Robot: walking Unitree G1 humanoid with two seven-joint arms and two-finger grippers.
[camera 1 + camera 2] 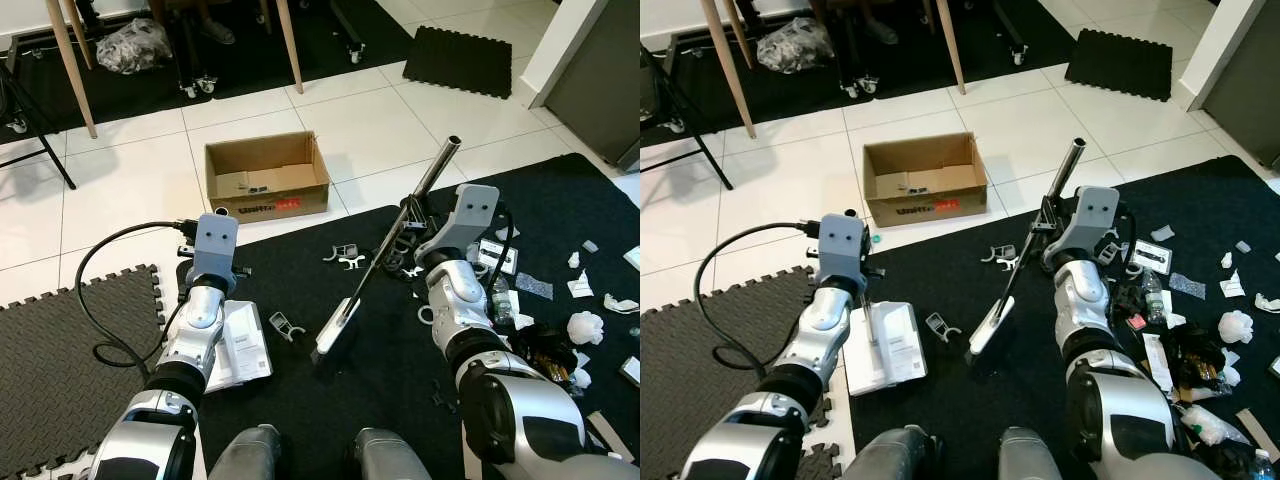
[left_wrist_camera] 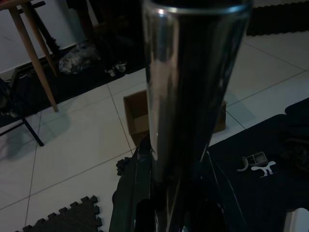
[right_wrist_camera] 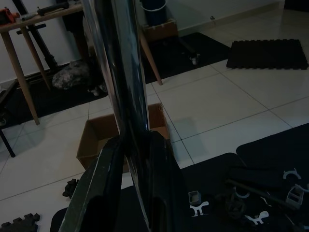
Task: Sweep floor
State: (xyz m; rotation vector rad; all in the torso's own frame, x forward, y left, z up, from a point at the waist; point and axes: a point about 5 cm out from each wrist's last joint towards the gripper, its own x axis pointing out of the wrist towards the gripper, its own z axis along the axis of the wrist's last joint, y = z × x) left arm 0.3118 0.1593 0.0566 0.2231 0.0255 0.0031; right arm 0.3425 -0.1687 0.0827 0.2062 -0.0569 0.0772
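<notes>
Right gripper (image 3: pixel 126 186): both black fingers closed around a shiny metal broom handle (image 1: pixel 432 172), seen close up in the right wrist view; grip sits on the upper part of the pole, right of center in the left eye view. Handle slants from upper right down to lower left, ending at a pale broom head (image 1: pixel 336 328) resting on the black rug (image 1: pixel 400 350) near frame center.

Left gripper (image 2: pixel 159 208): fingers also clamped on a metal tube (image 2: pixel 186 87) that rises straight up through the left wrist view. In the right eye view, a thin rod runs down from it to a white dustpan (image 1: pixel 885 345) lying flat at the rug's left edge, lower left of center.

Open cardboard box (image 1: pixel 266 176) with red print on its front wall sits on white tile floor (image 1: pixel 130 190), upper center, just beyond the rug edge. Small white clips (image 1: pixel 345 257) lie on the rug between box and broom. Scattered litter (image 1: pixel 585 325) — crumpled paper, wrappers, a small bottle — at right edge of the rug, beside the right arm. Black cable (image 1: pixel 100 290) loops from the left gripper back to the left arm, above a dark foam mat (image 1: pixel 60 370), lower left. Wooden table legs (image 1: pixel 68 60) and a crumpled bag at top left. Another foam mat (image 1: pixel 465 58) at top right.
</notes>
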